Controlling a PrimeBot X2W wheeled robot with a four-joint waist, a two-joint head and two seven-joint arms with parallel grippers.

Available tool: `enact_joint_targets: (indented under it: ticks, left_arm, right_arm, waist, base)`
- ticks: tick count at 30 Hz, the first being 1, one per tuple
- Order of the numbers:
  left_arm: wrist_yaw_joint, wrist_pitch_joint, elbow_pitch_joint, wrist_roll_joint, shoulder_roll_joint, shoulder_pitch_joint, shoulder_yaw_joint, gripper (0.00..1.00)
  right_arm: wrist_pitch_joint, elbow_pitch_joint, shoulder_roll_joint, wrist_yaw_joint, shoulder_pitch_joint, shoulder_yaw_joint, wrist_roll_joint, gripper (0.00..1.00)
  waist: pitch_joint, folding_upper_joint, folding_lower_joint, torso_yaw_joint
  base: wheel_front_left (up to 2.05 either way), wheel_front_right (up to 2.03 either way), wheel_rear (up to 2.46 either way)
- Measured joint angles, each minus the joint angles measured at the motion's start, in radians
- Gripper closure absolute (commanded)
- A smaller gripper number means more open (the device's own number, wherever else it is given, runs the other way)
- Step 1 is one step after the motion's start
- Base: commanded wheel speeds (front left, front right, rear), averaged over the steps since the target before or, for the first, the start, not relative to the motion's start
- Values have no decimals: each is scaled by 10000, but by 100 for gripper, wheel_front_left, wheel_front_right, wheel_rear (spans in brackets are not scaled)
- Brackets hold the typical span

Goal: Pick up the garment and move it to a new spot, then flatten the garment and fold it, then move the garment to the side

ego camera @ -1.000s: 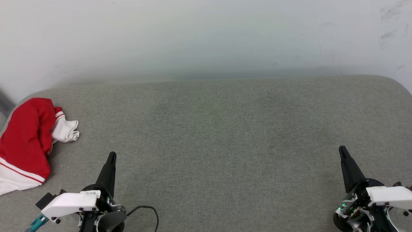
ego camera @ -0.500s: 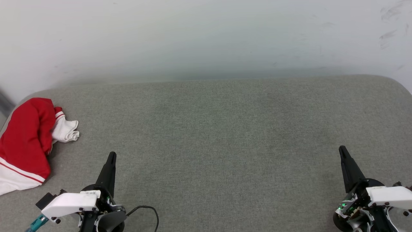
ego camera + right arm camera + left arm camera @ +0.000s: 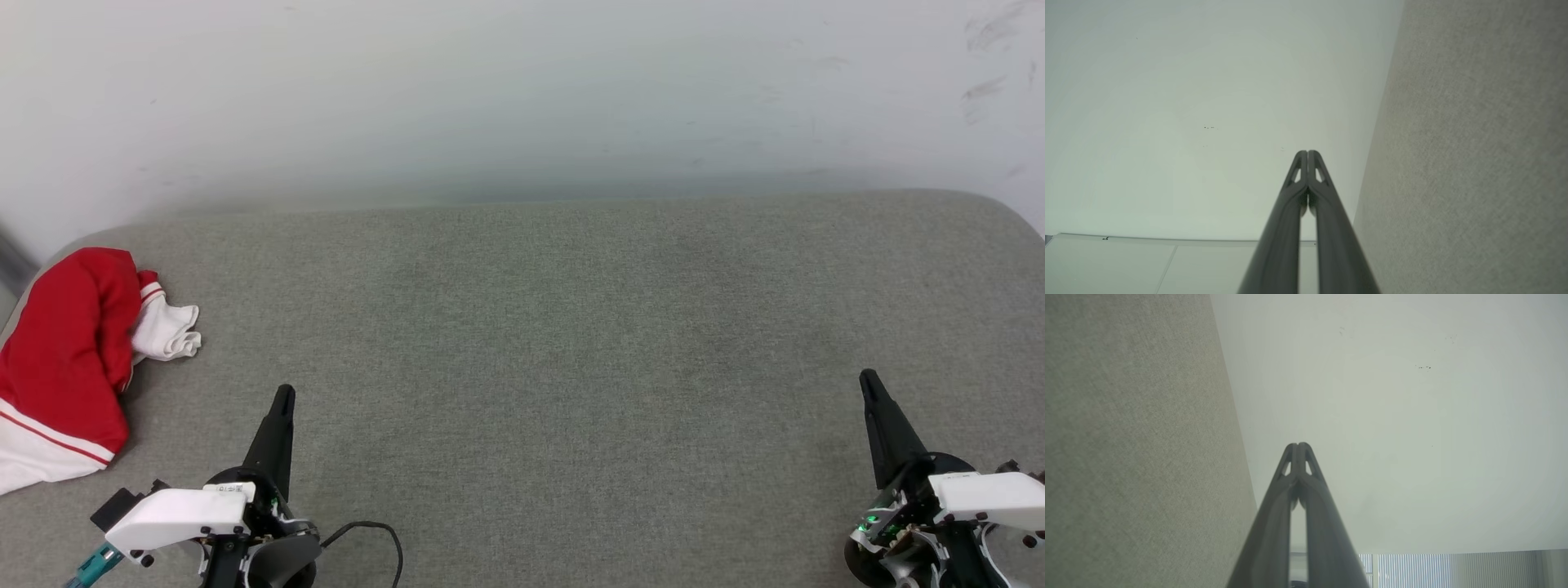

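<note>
Garment: your bright red thin shirt with white sleeves lay bunched at the left edge of the grey woven-fabric surface, partly cut off by the head view's left side.
Long axis: it ran near to far, with the red bulk far, the white striped band near, and a crumpled white sleeve pointing right.
Left arm: your left gripper was clenched on nothing, near the shirt's right side but apart from it.
Right arm: your right gripper was clenched on nothing, well apart at the near right.
Edges: the surface's far side met the pale wall, and its far-right corner was rounded.
Room: you had a wide stretch of fabric between the grippers.

Left gripper jaws closed, right gripper likewise
</note>
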Motion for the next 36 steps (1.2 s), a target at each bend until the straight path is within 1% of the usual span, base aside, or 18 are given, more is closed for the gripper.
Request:
enact_joint_targets:
  ticks: [36]
  left_arm:
    - [0, 0, 0, 0, 0, 0, 0, 100]
  right_arm:
    - [0, 0, 0, 0, 0, 0, 0, 100]
  waist:
    - [0, 0, 0, 0]
  base:
    - [0, 0, 0]
